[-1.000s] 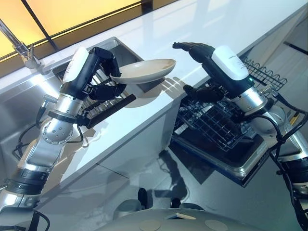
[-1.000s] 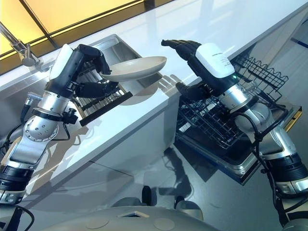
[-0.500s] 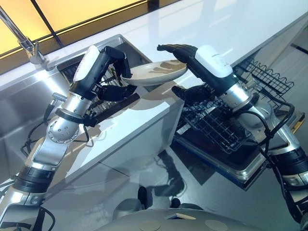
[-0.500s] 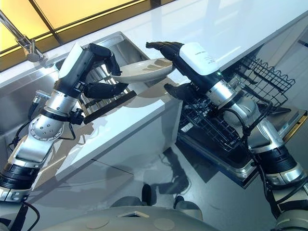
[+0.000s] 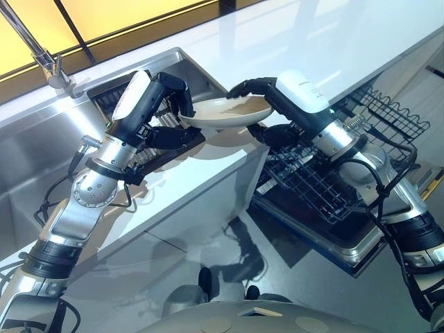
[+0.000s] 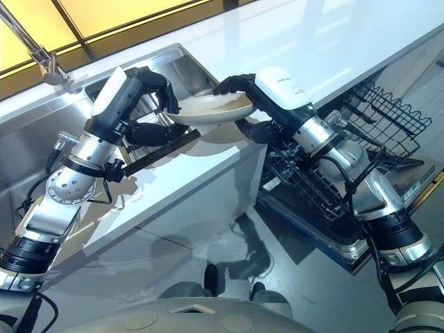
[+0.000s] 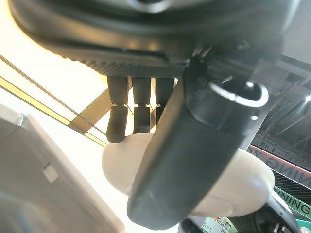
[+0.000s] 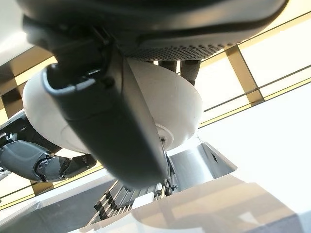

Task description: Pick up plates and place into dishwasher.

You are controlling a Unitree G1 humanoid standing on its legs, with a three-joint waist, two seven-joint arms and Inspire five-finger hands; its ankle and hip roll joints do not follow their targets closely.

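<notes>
Left hand (image 5: 163, 104) grips plate (image 5: 225, 112) above worktop (image 5: 208, 163) edge; right hand (image 5: 267, 104) closes on opposite rim, not yet firm. We judge handover underway. Next: left releases, right carries plate to dishwasher rack (image 5: 326, 177).

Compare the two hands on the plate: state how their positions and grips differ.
The left hand holds the plate by the rim on the sink side; the right hand is closing on the rim on the dishwasher rack side. The left hand's fingers curl over the plate's edge with the thumb underneath; the right hand's fingers reach over the far rim. Only the left is shut on the plate, holding it level above the counter.
</notes>
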